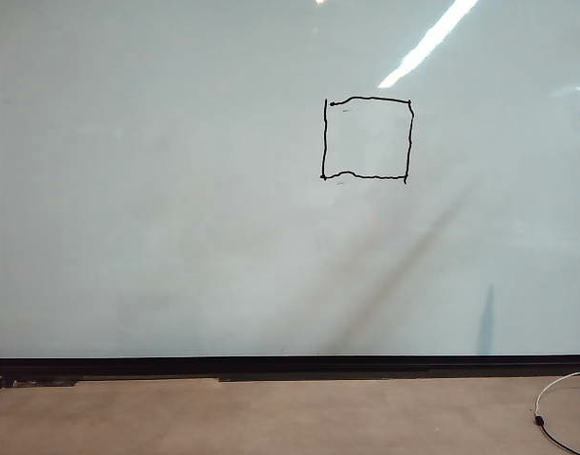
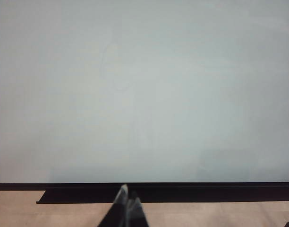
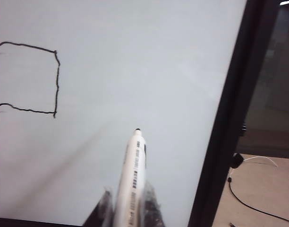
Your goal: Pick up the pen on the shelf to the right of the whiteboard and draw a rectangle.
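Observation:
The whiteboard [image 1: 176, 190] fills most of the exterior view. On its upper right part is a wobbly black rectangle [image 1: 367, 138]. Neither gripper shows in that view. In the right wrist view my right gripper [image 3: 129, 199] is shut on the white-grey pen [image 3: 133, 165]. The pen's black tip points at bare whiteboard [image 3: 135, 56], well away from the rectangle [image 3: 56, 80]. I cannot tell whether the tip touches the board. In the left wrist view my left gripper [image 2: 129, 195] is shut and empty. It is low, in front of the board's [image 2: 144, 85] lower black frame.
A black frame [image 1: 290, 365] runs along the board's lower edge, with a tan surface [image 1: 271, 417] below it. A thin white cable with a black plug [image 1: 555, 398] lies at the lower right. The board's black side frame [image 3: 229, 118] stands beside the pen.

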